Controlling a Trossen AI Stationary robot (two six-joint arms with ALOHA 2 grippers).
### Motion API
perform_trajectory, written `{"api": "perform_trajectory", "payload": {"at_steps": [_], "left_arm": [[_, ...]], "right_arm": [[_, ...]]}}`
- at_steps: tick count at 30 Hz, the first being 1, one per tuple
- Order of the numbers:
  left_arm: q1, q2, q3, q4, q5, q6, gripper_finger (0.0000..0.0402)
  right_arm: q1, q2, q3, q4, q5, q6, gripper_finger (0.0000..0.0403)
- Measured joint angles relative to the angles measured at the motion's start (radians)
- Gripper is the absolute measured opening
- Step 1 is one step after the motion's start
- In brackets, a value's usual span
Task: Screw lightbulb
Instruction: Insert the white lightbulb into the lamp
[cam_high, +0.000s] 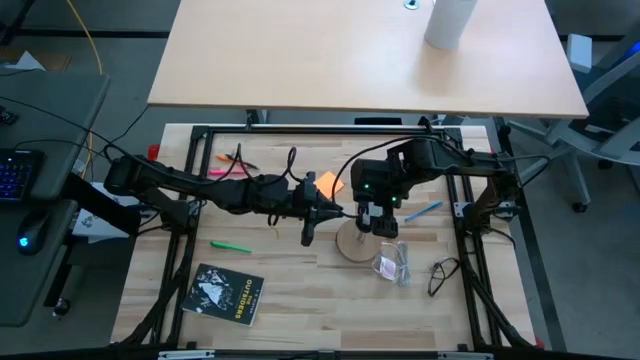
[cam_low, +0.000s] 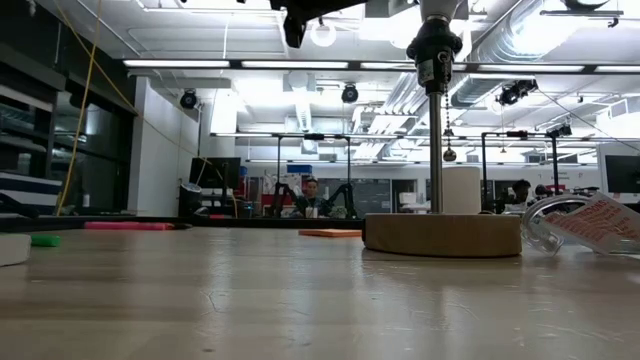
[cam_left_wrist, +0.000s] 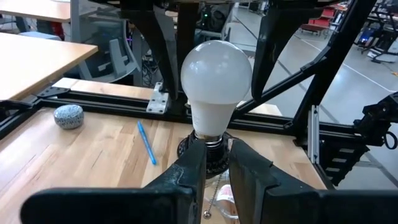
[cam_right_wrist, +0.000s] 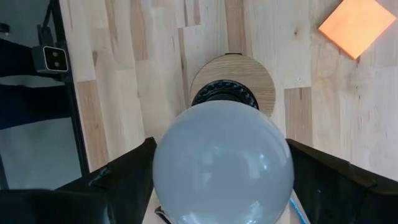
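The lightbulb (cam_left_wrist: 216, 78), a white frosted globe on a short grey threaded base, stands upright in the air over the table's middle. My left gripper (cam_left_wrist: 214, 152) reaches in from the table's left and is nearly shut close to it. My right gripper (cam_right_wrist: 222, 171) hangs above it, pointing down, with its open fingers on either side of the globe (cam_right_wrist: 222, 158). Directly under the bulb, a black socket (cam_right_wrist: 224, 96) rises on a rod from the tan round wooden disc (cam_right_wrist: 261, 78), which rests flat on the table. My left gripper has a narrow gap between its two fingers, which come nearly level from the table's left. The bulb stands upright, globe up, in the socket, clear of the table. My right gripper's fingers (cam_right_wrist: 124, 180) flank the globe; I cannot tell whether they touch it.
An orange note (cam_high: 328, 183) lies behind the disc. A see-through packet (cam_high: 392, 262) and glasses (cam_high: 443, 272) lie to the disc's right, and a blue pen (cam_high: 424, 211) lies farther back. A green marker (cam_high: 230, 245) and a black booklet (cam_high: 228, 293) lie near left.
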Motion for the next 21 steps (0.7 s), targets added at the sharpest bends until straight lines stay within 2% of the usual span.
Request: {"api": "perform_trajectory", "payload": {"at_steps": [21], "left_arm": [[0.000, 0.000, 0.000, -0.006, 0.000, 0.000, 0.0056]], "right_arm": [[0.000, 0.000, 0.000, -0.001, 0.001, -0.007, 0.0343]]}}
